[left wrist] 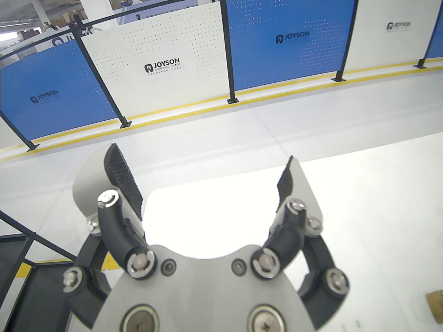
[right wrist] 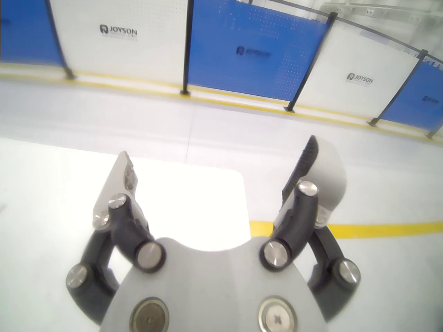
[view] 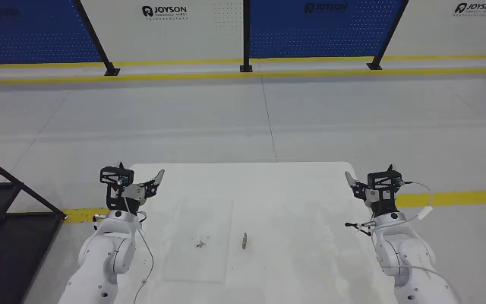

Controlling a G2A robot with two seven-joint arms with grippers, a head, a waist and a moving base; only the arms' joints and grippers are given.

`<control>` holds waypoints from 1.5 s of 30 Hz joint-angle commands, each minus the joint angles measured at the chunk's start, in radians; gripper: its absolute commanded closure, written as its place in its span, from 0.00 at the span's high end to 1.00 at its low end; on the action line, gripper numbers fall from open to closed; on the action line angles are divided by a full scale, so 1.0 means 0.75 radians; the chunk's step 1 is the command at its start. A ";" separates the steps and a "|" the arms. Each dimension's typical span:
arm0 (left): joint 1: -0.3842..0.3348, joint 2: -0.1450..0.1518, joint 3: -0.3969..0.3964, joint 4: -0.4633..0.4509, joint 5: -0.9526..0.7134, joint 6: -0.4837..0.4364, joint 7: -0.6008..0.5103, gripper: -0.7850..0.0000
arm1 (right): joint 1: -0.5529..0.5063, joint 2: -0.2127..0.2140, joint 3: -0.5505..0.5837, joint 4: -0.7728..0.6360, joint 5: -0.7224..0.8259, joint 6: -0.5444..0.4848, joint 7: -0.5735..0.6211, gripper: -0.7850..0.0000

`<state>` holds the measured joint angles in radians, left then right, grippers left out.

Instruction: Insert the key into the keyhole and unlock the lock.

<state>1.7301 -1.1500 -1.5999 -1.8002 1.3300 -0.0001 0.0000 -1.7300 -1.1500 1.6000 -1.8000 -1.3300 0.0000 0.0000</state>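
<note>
White worktop (view: 304, 197) in front of you carries two small things, one of each. You have one slim, brass-coloured lock (view: 244, 240) lying flat near the middle, toward the robot's edge. You have one small grey key (view: 200, 243) near it on the left arm's side, apart from the lock and too small to tell how it is turned. A faint rectangular sheet (view: 176, 262) lies on the worktop. The key rests on it, and the lock sits just past its edge on the right arm's side.

You have two arms, one at each far corner. The left end effector (view: 154, 182) hangs over the far left corner, fingers spread wide with nothing between them. The right end effector (view: 353, 185) hangs over the far right corner, likewise spread and holding nothing. Both are well apart from the lock and key. One black rack (view: 15, 205) stands on the floor beside the worktop's left side.
</note>
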 commanded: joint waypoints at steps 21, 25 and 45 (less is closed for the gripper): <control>0.425 0.009 0.225 -0.378 0.119 -0.298 -0.717 1.00 | 0.000 0.000 0.000 0.000 0.000 0.000 0.000 1.00; 0.334 -0.001 0.342 -0.289 0.215 -0.236 -0.821 1.00 | 0.000 0.000 0.000 0.000 0.000 0.000 0.000 1.00; 0.140 -0.039 0.582 -0.059 0.520 -0.026 -0.894 0.46 | 0.000 0.000 0.000 0.000 0.000 0.000 0.000 1.00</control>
<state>1.8367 -1.1789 -1.1640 -1.8489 1.7209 -0.0202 -0.6721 -1.7300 -1.1500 1.6000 -1.8000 -1.3300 0.0000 0.0000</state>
